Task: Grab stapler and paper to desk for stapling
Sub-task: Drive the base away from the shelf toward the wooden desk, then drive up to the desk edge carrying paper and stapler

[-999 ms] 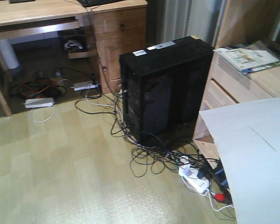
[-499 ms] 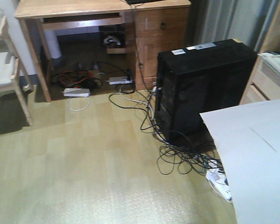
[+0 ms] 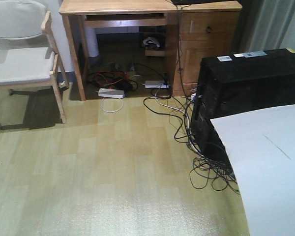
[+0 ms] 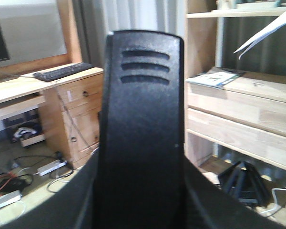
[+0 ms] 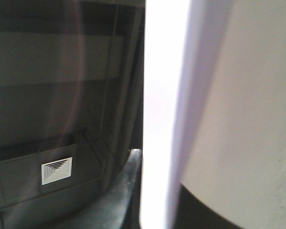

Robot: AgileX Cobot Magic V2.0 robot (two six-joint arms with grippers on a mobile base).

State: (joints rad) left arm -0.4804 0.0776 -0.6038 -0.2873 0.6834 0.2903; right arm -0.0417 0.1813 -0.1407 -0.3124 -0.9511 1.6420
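- The left gripper [image 4: 144, 205] was closed on the small black plastic stapler [image 4: 145, 119], with its dark fingers pressed in at the base from both sides.
- The stapler stood upright in the middle of the left wrist view, with three moulded grooves near its rounded top. No brand or label could be read on that face.
- The right gripper [image 5: 157, 191] was clamped on the plain white rectangular sheet of paper [image 5: 164, 95]. The paper was seen edge-on in the right wrist view, with a dark finger [image 5: 128, 191] against one face.
- In the front view the paper [image 3: 268, 172] filled the lower right corner, blank but for a faint short dark line. It covered the near part of a tall black computer tower [image 3: 250, 88].
- Small white labels [image 3: 224, 58] lay along the far edge of the tower's top; their print was too small to read.
- The light natural wood desk [image 3: 118, 6] stood across the floor, well apart from the paper, with drawers at its right end. A black keyboard [image 4: 62, 71] lay on the top at that end.
- A tangle of black cables [image 3: 209, 172] lay at the tower's foot, and a white power strip [image 3: 111, 92] lay on the floor under the desk.
- A wooden chair with a grey seat cushion [image 3: 24, 64] stood near the desk's left end.
- A printed booklet [image 4: 214, 78] lay on a pale wooden drawer unit [image 4: 238, 119]; its text was too blurred to read.
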